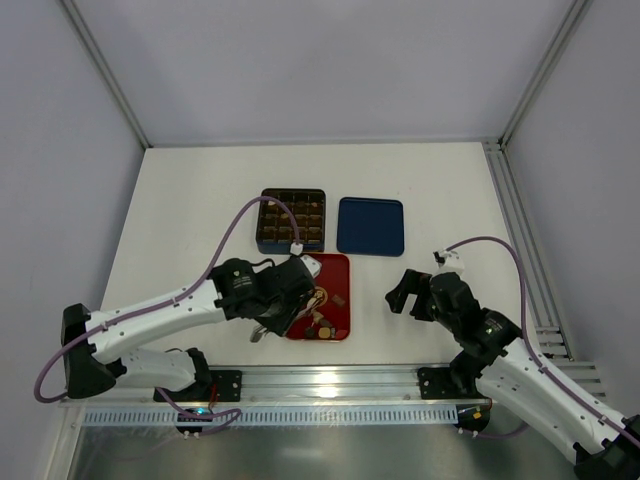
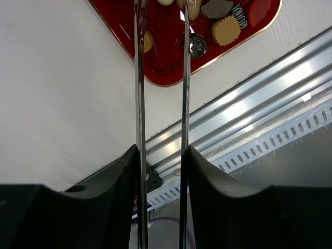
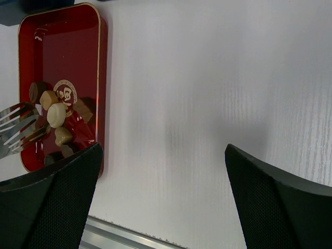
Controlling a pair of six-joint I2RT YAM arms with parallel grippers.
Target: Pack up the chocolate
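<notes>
**A:** How will the chocolate [image 3: 56, 115] handle?

**B:** My guess is light and small, with a brittle shell smooth enough to skid. Squeeze hard and a piece marks or cracks. I'd take one piece across its widest sides, low down, with a gentle pinch

**A:** Where is it lying?

**B:** It's in a loose cluster at the lower end of the red tray [image 3: 62, 46], on the left side of the right wrist view. The pieces are tan, cream and dark, and some are touching. In the top view the tray sits at centre, just below the gridded box [image 1: 293, 220]

**A:** And the left gripper [image 2: 162, 155]?

**B:** It's clenched on metal tongs [image 2: 139, 104]. The two blades run up to the top edge of the left wrist view with a narrow gap between them. Their tips reach over the tray among the pieces, and a tan fluted round lies just right of the blades. The frame cuts the tips off, so I cannot tell whether anything is pinched

**A:** The right gripper [image 3: 163, 150]?

**B:** Released, jaws wide, over bare bench [image 3: 207, 78] and well apart from the tray
</notes>
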